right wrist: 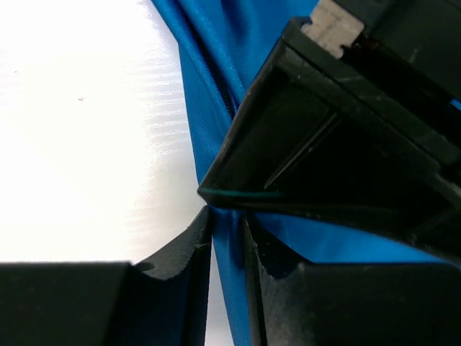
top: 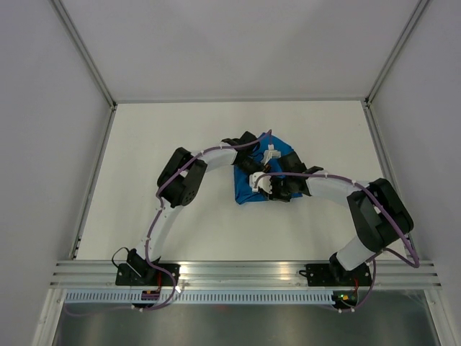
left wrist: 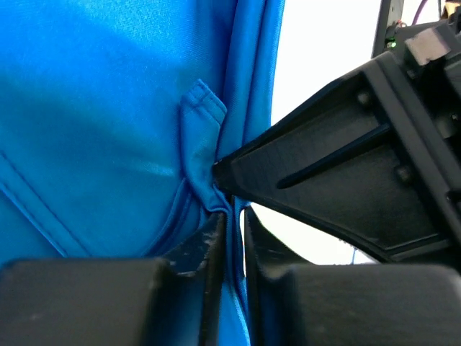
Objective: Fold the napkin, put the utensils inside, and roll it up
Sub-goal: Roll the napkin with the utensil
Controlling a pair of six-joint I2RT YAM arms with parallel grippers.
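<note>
The bright-blue napkin [top: 248, 189] lies bunched at the table's middle, mostly under both grippers. My left gripper [top: 268, 153] is shut on a fold of the napkin [left wrist: 108, 122], cloth pinched between its fingertips [left wrist: 216, 238]. My right gripper [top: 261, 182] is shut on another fold of the napkin [right wrist: 216, 65], blue cloth running between its fingertips [right wrist: 198, 245]. The two grippers meet tip to tip: the right one [left wrist: 346, 173] fills the left wrist view, the left one [right wrist: 338, 144] fills the right wrist view. The knife is hidden or out of view.
The white table [top: 180, 122] is walled by grey panels at left, back and right. An aluminium rail [top: 245, 270] with both arm bases runs along the near edge. Purple cables run along both arms.
</note>
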